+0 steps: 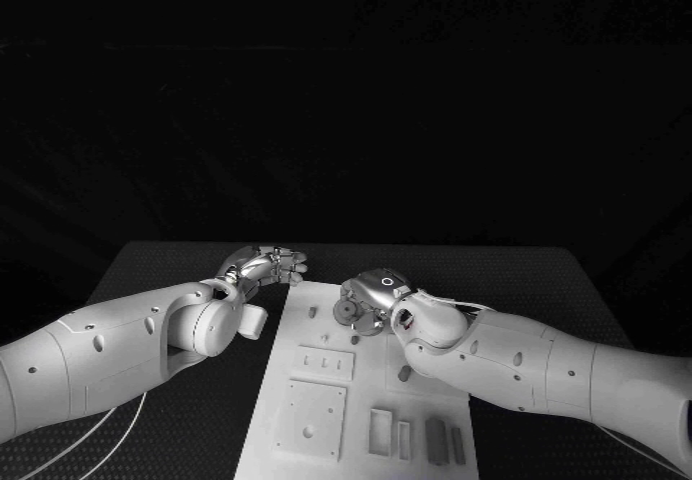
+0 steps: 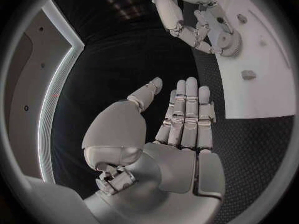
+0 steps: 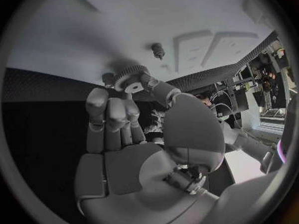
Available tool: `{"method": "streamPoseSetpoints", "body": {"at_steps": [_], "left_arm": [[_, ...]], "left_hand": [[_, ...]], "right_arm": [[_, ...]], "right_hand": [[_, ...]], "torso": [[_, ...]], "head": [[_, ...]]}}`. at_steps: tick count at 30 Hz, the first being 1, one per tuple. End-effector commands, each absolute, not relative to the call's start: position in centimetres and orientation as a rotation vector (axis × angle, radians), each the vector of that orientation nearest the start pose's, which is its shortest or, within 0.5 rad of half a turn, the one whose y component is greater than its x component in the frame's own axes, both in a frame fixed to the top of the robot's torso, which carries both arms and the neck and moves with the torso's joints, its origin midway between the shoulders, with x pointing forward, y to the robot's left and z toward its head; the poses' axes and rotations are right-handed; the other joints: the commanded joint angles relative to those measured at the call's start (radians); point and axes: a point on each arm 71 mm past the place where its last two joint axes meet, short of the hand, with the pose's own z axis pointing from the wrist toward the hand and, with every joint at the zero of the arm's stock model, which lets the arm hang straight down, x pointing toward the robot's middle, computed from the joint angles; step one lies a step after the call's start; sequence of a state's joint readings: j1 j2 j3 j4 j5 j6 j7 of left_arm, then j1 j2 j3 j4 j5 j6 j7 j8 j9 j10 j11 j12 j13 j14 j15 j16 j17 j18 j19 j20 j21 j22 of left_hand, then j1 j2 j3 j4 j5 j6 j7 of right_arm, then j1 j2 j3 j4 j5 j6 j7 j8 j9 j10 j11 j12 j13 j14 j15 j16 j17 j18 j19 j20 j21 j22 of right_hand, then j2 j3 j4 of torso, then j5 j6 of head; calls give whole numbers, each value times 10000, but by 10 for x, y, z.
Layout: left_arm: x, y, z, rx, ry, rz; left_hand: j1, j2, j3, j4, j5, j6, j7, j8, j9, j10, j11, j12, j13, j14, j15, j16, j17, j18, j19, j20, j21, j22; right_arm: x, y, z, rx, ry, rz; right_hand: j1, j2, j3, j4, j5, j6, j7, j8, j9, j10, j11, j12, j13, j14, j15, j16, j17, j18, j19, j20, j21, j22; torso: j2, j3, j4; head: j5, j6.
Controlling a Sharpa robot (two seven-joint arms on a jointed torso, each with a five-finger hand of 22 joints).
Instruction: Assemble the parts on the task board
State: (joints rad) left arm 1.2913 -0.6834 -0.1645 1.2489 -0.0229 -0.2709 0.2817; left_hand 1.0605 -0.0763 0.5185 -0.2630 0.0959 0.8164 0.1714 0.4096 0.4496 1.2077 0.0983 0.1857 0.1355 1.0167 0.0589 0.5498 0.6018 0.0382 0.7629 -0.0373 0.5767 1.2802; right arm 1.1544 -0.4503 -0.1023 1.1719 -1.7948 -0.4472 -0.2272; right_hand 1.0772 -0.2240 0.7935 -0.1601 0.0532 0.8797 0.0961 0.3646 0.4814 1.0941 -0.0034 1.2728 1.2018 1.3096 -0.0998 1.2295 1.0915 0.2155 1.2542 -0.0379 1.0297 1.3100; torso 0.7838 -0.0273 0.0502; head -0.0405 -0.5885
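Observation:
The white task board (image 1: 361, 395) lies in the middle of the black table. My right hand (image 1: 372, 296) is over the board's far end and pinches a grey toothed gear (image 3: 131, 79) between thumb and fingers; the gear (image 2: 228, 45) hangs just above the board (image 2: 261, 94). A small peg (image 3: 157, 49) stands on the board (image 3: 124, 25) close to the gear, and a second peg (image 3: 109, 78) sits right beside the gear's rim. My left hand (image 1: 267, 266) hovers at the board's far left corner; in its wrist view the left hand (image 2: 181, 129) is stretched out and holds nothing.
Rectangular recesses (image 1: 325, 362) and a larger square plate (image 1: 312, 415) mark the board's near half, with narrow slots (image 1: 379, 430) and grey bars (image 1: 436, 440) at its near edge. Black mat (image 1: 173, 270) surrounds the board on both sides.

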Motion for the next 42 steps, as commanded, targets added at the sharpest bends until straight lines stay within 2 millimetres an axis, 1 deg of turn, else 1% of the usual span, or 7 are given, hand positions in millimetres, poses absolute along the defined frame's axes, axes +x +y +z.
{"method": "streamPoseSetpoints", "body": {"at_steps": [1, 5, 14, 28, 29, 34, 42], "left_arm": [[539, 208, -195, -10814, 15501, -13712], [539, 208, -195, -10819, 15497, -13703], [539, 208, -195, -10823, 15503, -13697], [539, 209, -195, -10831, 15504, -13684], [539, 208, -195, -10831, 15505, -13686], [539, 209, -195, -10836, 15508, -13681], [539, 210, -196, -10862, 15498, -13634]], "left_hand": [[-80, -8, 39, 35, -27, -28, 5, -47, 12, 11, 17, -44, -2, 8, 11, 49, 11, 139, -32, -19, 57, -17], [-81, -9, 40, 35, -27, -28, 5, -48, 14, 11, 17, -45, -1, 8, 11, 49, 11, 139, -33, -19, 57, -17], [-82, -12, 40, 34, -29, -31, 5, -51, 16, 11, 18, -47, -1, 8, 11, 49, 11, 139, -34, -18, 59, -18], [-91, -18, 39, 37, -32, -44, 11, -61, 18, 7, 20, -53, -2, 6, 12, 48, 12, 138, -36, -17, 62, -21], [-92, -18, 39, 37, -32, -45, 11, -62, 18, 6, 21, -53, -2, 6, 12, 48, 12, 138, -36, -17, 62, -21], [-101, -19, 37, 42, -34, -54, 15, -68, 19, 4, 22, -56, -2, 5, 13, 48, 12, 137, -36, -17, 65, -22], [-122, -21, 34, 57, -35, -84, 28, -89, 18, -5, 28, -65, -4, 4, 14, 48, 13, 137, -37, -16, 68, -25]], "right_arm": [[517, -93, -235, -4212, 15104, 4599], [518, -93, -237, -4191, 15235, 4597], [520, -95, -239, -4043, 15264, 4506], [519, -93, -243, -4029, 15504, 4635], [519, -94, -243, -4030, 15529, 4649], [519, -100, -246, -3893, 15981, 4676], [519, -109, -247, -3746, 16016, 4617]], "right_hand": [[17, -98, 20, 1, -32, 1062, 116, -40, 2, -90, 18, -60, -15, 6, -67, -39, 15, 463, 40, -65, 59, 66], [26, -165, -10, -36, -33, 881, 174, -169, -44, -217, 68, -155, -81, 13, -27, -68, 16, 463, 23, -65, 53, 59], [116, -452, -51, -15, -43, -285, 575, -867, -379, -825, 442, -533, -359, 19, 316, -146, 49, 463, -16, -78, 1, 13], [329, -420, -4, -126, 43, -546, 618, -994, -444, -893, 492, -559, -352, 16, 373, -176, 76, 463, -49, -84, -25, 0], [394, -359, 48, -190, 301, -546, 607, -994, -453, -899, 481, -563, -349, 14, 362, -190, 81, 463, -64, -71, -27, 3], [318, 366, 204, -830, 2803, -305, 515, -848, -447, -879, 395, -553, -322, 27, 286, -227, 148, 463, -117, 14, 25, 54], [22, 659, 354, -1022, 3371, -88, 520, -761, -473, -856, 399, -557, -308, 51, 284, -261, 182, 463, -111, 56, 41, 53]], "torso": [[3, 7, -3], [4, 7, -17], [3, 7, 1], [5, 0, -4], [5, 0, -6], [2, -2, 1], [-1, 10, -21]], "head": [[14, -4], [12, -4], [-8, -3], [2, -24], [0, -24], [-10, -25], [7, -44]]}}
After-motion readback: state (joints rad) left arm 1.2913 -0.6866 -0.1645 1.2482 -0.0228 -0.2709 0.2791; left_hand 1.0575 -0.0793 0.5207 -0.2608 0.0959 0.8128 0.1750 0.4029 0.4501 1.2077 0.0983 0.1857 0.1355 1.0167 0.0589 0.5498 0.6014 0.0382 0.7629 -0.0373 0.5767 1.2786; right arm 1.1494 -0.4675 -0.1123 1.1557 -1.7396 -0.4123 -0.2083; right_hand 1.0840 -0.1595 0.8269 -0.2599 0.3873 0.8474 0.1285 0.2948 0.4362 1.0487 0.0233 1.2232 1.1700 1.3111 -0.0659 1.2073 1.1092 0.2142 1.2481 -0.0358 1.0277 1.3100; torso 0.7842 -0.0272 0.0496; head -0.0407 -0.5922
